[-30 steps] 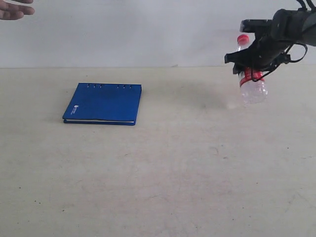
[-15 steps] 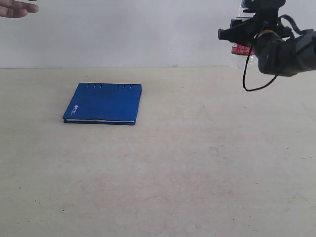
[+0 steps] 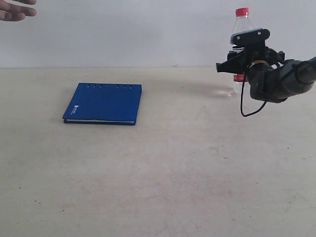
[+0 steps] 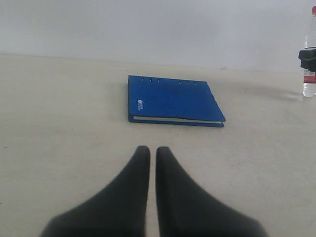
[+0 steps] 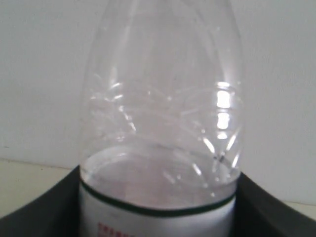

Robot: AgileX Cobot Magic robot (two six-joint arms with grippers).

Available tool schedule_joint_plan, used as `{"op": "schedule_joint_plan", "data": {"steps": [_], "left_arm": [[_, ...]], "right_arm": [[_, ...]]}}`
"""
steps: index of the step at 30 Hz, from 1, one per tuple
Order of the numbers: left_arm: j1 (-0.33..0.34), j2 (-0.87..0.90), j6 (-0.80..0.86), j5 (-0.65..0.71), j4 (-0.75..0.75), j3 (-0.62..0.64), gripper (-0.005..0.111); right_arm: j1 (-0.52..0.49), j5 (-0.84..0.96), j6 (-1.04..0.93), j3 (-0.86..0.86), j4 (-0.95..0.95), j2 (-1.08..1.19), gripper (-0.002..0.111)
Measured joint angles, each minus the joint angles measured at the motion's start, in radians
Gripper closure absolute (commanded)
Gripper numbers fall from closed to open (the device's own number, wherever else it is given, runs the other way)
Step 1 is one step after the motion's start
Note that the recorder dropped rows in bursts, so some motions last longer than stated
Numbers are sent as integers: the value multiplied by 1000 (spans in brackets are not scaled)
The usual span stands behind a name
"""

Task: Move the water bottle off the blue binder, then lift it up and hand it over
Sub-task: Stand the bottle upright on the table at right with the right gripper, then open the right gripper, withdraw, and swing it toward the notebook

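Note:
The water bottle (image 3: 241,29) stands upright at the right, far from the blue binder (image 3: 103,102), with its red cap up and its base down at table level. My right gripper (image 3: 240,70) is shut on it at the label. In the right wrist view the clear bottle (image 5: 160,123) fills the picture, with my right gripper (image 5: 158,217) clamped on both sides of it. The binder (image 4: 173,100) lies flat and shut ahead of my left gripper (image 4: 148,154), which is shut and empty. The bottle (image 4: 310,74) shows at that view's edge.
A person's hand (image 3: 15,10) reaches in at the upper left corner, well above and behind the binder. A pale wall (image 3: 148,29) closes off the back of the beige table (image 3: 173,173).
The right gripper swung the tilted bottle up and leftward, then brought it down upright to table level. The binder and the left gripper have stayed put.

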Motion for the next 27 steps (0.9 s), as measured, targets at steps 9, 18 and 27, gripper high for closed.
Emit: {"op": "schedule_joint_plan", "data": {"steps": [9,18,27], "left_arm": [[0,0,0,0,0,0,102],[0,0,0,0,0,0,102],[0,0,0,0,0,0,102]], "right_arm": [[0,18,2,-80,181,5,49],[0,219,-25,-147,200,5,33],[0,265,-43,-154,212,-5,33]]}}
